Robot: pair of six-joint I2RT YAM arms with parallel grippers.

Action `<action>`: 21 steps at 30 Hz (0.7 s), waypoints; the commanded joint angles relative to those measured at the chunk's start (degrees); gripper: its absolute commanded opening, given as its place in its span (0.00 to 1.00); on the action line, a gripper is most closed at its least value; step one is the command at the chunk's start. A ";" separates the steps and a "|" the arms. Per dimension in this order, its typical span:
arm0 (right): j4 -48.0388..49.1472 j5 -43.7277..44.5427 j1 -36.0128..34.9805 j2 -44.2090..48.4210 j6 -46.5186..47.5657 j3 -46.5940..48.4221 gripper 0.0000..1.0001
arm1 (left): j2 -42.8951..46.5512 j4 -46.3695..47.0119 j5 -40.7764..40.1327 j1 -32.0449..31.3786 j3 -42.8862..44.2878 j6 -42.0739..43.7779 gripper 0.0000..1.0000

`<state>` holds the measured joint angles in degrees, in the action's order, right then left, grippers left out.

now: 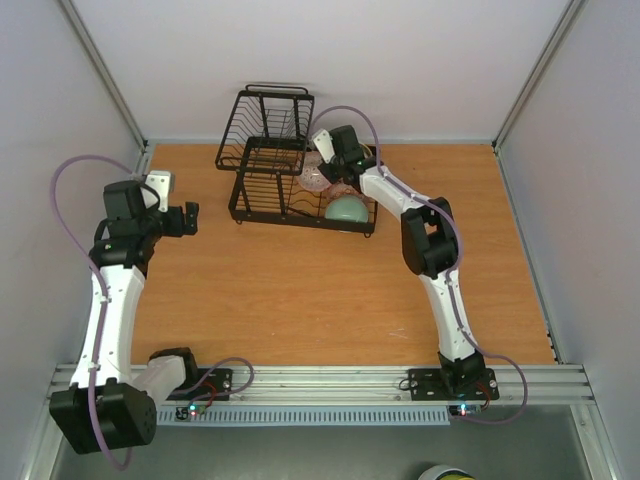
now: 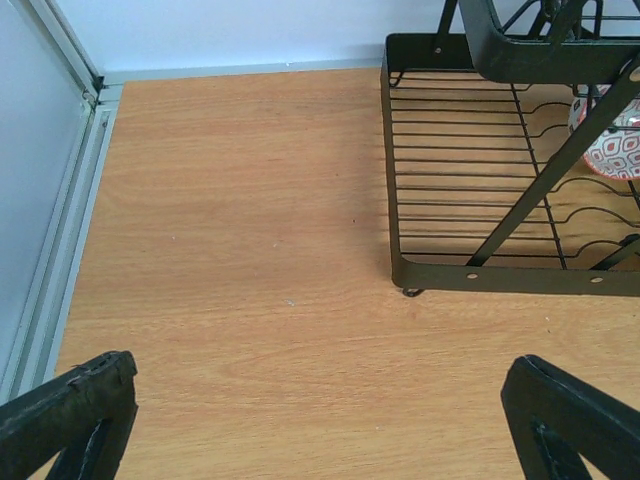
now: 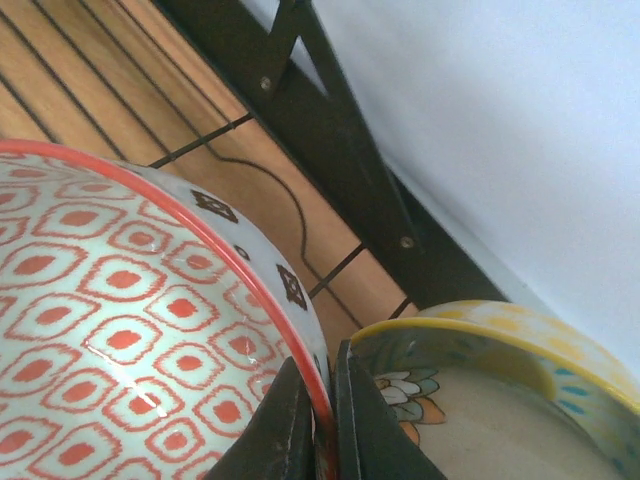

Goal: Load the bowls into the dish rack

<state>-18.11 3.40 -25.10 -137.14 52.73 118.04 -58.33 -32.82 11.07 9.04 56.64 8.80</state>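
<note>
red-and-white bowl (image 3: 120,330) gripped by its rim inside the dish rack (image 1: 290,220).
you see the bowl tilted over the rack's base wires, toward the rack's right half; whether it rests on them cannot be told. your right jaws are clenched on its red rim, one finger on each face. just beside the outer finger sits the cream bowl (image 3: 480,400), its yellow edge showing. the mint green bowl (image 1: 347,210) lies in the rack's near right corner. the right arm (image 1: 420,230) reaches in from the right. the rack stands at the far side of the worktop (image 1: 300,300). your left jaws are released, spread wide above bare worktop, well to the left of the rack.
</note>
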 commanded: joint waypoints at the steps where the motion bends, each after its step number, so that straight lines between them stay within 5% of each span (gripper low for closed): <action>1: 13.20 5.98 1.19 4.11 4.98 -7.36 0.01 | -0.59 1.62 -0.28 0.45 1.19 0.17 0.99; 16: 44.54 12.43 -1.97 5.03 16.38 -24.78 0.01 | -1.28 1.97 -0.61 0.45 1.01 0.24 0.99; 21: 48.04 13.56 -2.64 5.53 18.95 -25.73 0.01 | -1.18 1.99 -0.55 0.40 1.02 0.26 0.99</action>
<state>25.19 12.45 -27.75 -132.33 66.06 93.56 -59.40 -32.77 10.90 9.04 56.64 8.82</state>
